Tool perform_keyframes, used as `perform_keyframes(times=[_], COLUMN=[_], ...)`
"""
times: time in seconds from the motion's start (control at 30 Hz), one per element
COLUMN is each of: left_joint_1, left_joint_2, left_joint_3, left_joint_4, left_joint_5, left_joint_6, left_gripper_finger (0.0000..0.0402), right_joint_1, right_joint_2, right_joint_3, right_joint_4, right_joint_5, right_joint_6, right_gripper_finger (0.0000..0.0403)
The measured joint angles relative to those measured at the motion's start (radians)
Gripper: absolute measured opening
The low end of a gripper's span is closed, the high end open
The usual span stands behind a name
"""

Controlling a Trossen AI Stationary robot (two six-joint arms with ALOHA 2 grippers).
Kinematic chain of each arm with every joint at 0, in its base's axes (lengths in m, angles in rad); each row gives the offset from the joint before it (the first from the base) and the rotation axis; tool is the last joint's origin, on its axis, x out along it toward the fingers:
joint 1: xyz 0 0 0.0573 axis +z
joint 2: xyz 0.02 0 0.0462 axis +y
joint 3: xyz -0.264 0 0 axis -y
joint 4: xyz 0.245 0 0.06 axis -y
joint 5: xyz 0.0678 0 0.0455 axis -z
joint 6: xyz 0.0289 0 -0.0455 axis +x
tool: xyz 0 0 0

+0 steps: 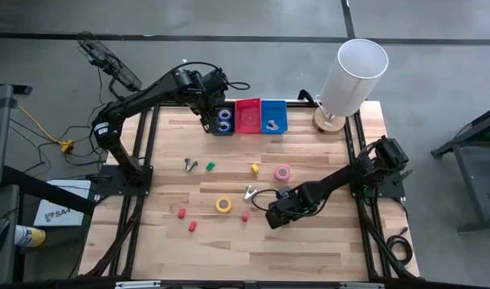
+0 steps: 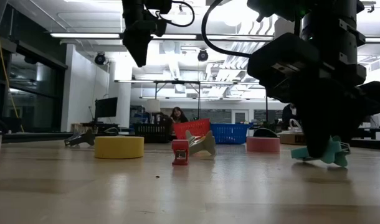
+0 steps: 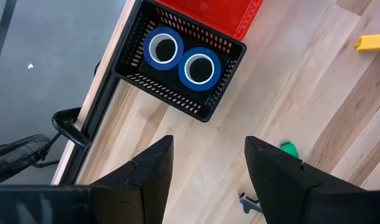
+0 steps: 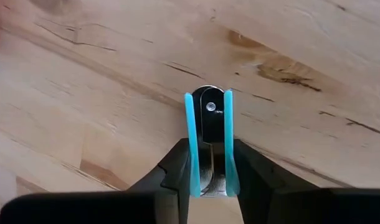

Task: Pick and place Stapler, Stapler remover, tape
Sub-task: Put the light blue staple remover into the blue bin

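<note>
My right gripper [image 1: 275,215] is low over the table's near right part, shut on a teal stapler remover [image 4: 209,140], which also shows in the low view [image 2: 324,152]. My left gripper [image 3: 209,168] hangs open above the table's far left, just near of a black basket [image 1: 222,128] with two blue tape rolls [image 3: 180,57] lying flat inside. A pink tape roll [image 1: 283,172] and a yellow tape roll [image 1: 223,204] lie flat on the wood. A grey stapler remover [image 1: 250,193] and a dark one [image 1: 190,164] rest on the table. Small staplers show. My right gripper pinches the teal stapler remover by its two teal side plates [image 4: 191,155], one finger [image 4: 252,171] on each side. The fingers come from above, pointing down. The remover's round metal pivot end [image 4: 209,102] points sideways, out from the fingers; whether it touches the wood, I cannot tell.
A red basket [image 1: 247,115] and a blue basket [image 1: 274,112], the blue one holding a pale remover, stand beside the black one at the far edge. A white lamp [image 1: 349,76] stands at the far right corner. Small red [image 1: 192,226], green [image 1: 210,166] and yellow [image 1: 254,167] staplers are scattered.
</note>
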Motion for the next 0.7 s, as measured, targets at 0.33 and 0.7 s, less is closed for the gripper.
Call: perform_keyframes(times=[0.33,0.7], left_joint_1=[0.000,0.030], left_joint_2=[-0.015,-0.098], left_joint_3=[0.000,-0.001], left_joint_4=[-0.009,0.001], left_joint_5=[0.007,0.002], left_joint_6=[0.011,-0.038], left_gripper_finger=[0.0193,0.0193], right_joint_1=[-0.037,-0.284], right_joint_2=[-0.091,-0.271], right_joint_3=[-0.002,-0.001], right_joint_4=[-0.021,-0.105], right_joint_5=[0.061,0.161], right_joint_6=[-0.039,-0.356], right_gripper_finger=[0.0081,0.0081])
